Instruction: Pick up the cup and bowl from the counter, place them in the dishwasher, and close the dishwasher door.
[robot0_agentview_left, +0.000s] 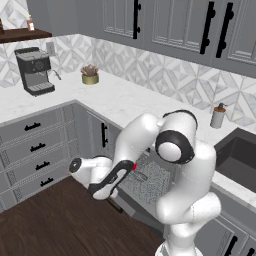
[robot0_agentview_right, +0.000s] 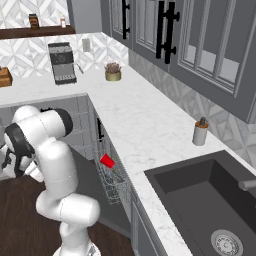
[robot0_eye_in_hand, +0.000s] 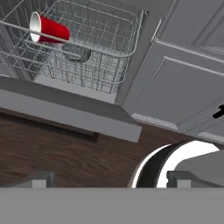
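- gripper (robot0_eye_in_hand: 109, 181) low by the floor, facing the dishwasher; tips stand wide apart with nothing between them; holding nothing
- door (robot0_eye_in_hand: 65, 116) down and open, flat grey panel just ahead of the gripper, above the wood floor (robot0_eye_in_hand: 65, 157); closing not yet done
- rack (robot0_eye_in_hand: 96, 52) pulled out over the door; cup (robot0_eye_in_hand: 49, 28) lies on its side in the rack, white mouth to the left in the hand view; right base view has the cup (robot0_agentview_right: 107, 160) in the rack too; cup step looks done
- bowl (robot0_eye_in_hand: 78, 54): dim grey round shape in the rack just beside and below the cup, likely the bowl; partly hidden by wires, cannot be sure
- counter (robot0_agentview_right: 145, 125) carries no cup or bowl that I can see; soap bottle (robot0_agentview_right: 200, 131) by the sink (robot0_agentview_right: 200, 190), plant pot (robot0_agentview_right: 113, 73) and coffee machine (robot0_agentview_right: 62, 62) farther back
- judgement: loading seems finished; left is pushing the rack in if needed and lifting the door shut
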